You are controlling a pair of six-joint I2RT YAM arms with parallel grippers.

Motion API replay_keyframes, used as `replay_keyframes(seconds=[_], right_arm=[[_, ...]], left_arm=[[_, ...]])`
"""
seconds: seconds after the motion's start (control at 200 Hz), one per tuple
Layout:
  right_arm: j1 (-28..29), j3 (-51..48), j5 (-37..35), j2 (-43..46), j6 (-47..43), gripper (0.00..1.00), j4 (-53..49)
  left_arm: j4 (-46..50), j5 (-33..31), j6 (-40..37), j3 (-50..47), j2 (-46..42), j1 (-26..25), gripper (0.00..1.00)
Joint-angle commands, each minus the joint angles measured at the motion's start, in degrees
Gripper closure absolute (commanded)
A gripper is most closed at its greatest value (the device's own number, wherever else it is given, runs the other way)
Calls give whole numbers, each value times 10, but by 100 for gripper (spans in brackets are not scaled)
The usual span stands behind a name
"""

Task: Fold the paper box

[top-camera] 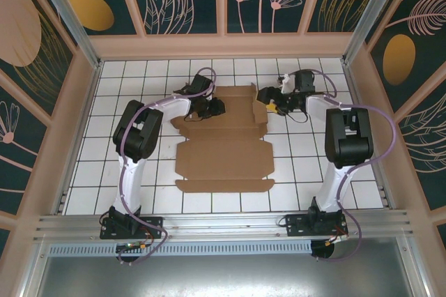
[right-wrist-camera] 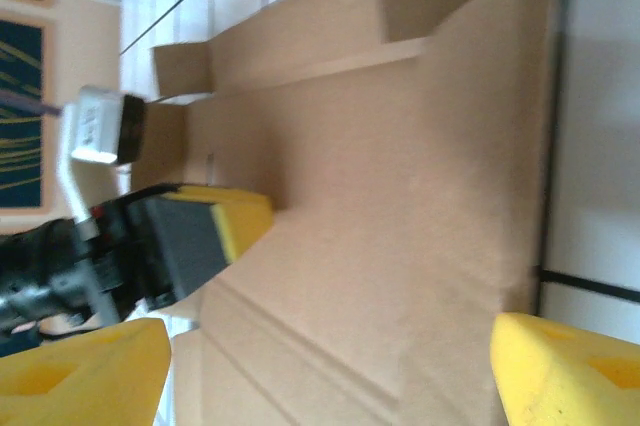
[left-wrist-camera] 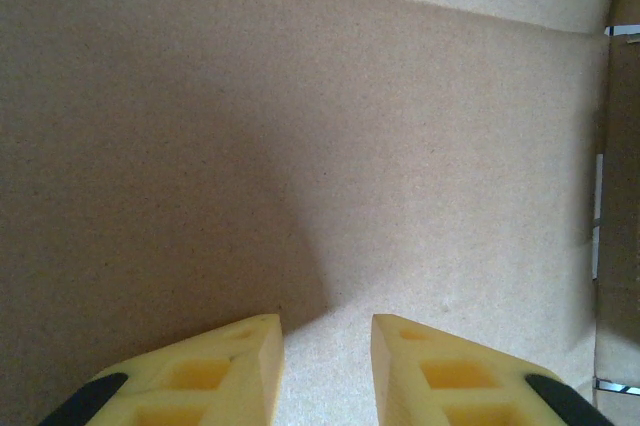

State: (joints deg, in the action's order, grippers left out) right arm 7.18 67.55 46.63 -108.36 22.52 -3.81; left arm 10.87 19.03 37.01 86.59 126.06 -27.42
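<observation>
Pinning matters: the paper box [top-camera: 224, 150] lies on the counter [top-camera: 293, 171]; left tool [left-wrist-camera: 327, 366], barely parted, empty, should hold its far panel down while right tool [right-wrist-camera: 330, 346], wide open, empty, raises the flap.

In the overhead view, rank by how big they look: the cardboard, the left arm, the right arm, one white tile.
Largest: cardboard.
Next: left arm and right arm, which look alike, so unranked.
Smallest: one white tile.
</observation>
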Motion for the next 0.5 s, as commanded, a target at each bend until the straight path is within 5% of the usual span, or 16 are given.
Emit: replay_keyframes(seconds=[0.0,0.2,0.495], right_arm=[[21,-10,46,13,26,16,21],[54,18,11,-30,8,18,-11],[30,-5,-217,65,-18,19,-18]], left_arm=[[36,-10,-8,-6,32,-6,69],[37,-10,-7,-7,34,-5,69],[33,-7,2,-14,30,6,70]])
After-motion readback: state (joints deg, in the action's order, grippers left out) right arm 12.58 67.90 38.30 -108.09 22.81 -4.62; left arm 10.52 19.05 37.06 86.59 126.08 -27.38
